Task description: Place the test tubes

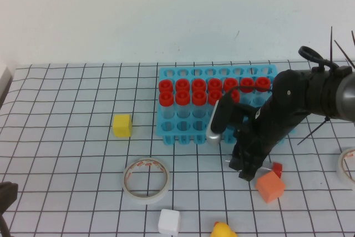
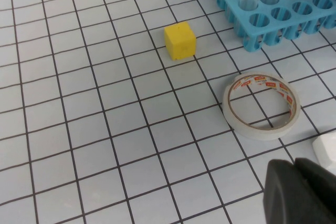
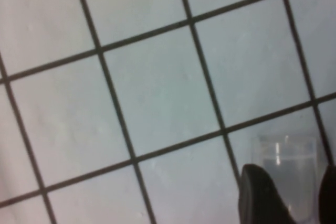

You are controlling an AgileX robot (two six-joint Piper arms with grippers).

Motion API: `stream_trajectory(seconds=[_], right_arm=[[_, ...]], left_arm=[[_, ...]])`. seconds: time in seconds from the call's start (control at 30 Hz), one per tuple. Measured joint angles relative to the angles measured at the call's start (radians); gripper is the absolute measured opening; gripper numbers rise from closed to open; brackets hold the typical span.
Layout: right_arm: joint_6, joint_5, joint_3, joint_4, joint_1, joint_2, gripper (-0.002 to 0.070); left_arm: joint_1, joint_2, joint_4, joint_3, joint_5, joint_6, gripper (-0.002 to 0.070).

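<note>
The right gripper (image 1: 246, 169) is down before the rack (image 1: 183, 139), around a tube (image 3: 287, 169); whether it grips, I cannot tell. The left gripper (image 2: 299, 195) sits closed, far left

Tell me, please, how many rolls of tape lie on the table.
2. One tape roll lies in front of the blue rack; a second shows partly at the table's right edge. The right gripper is low before the rack, the left gripper parked near-left.

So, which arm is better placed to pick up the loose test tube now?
Right. The right claw is down at the table, right at the loose test tube in front of the blue rack. The left claw is shut and parked far off, at the near left.
</note>
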Motion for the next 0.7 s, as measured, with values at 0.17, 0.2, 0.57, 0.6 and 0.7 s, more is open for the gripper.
stream_trajectory(seconds=[0.17,0.2,0.57,0.6,0.7], right_arm=[[0.0,-0.02,-0.001,0.006,0.0,0.001,0.0223],[0.004,-0.016,-0.008,0.01,0.0,-0.001,0.0223],[0.013,0.003,-0.025,0.125,0.0,-0.142,0.0223],[0.015,0.007,-0.027,0.136,0.0,-0.159,0.0223],[0.015,0.013,-0.027,0.19,0.0,-0.209,0.0223]], left_arm=[[0.0,0.0,0.0,0.0,0.0,0.003,-0.0001],[0.0,0.0,0.0,0.0,0.0,0.003,-0.0001],[0.0,0.0,0.0,0.0,0.0,0.008,-0.0001],[0.0,0.0,-0.002,0.0,0.0,0.008,-0.0001],[0.0,0.0,-0.027,0.0,0.0,0.011,-0.0001]])
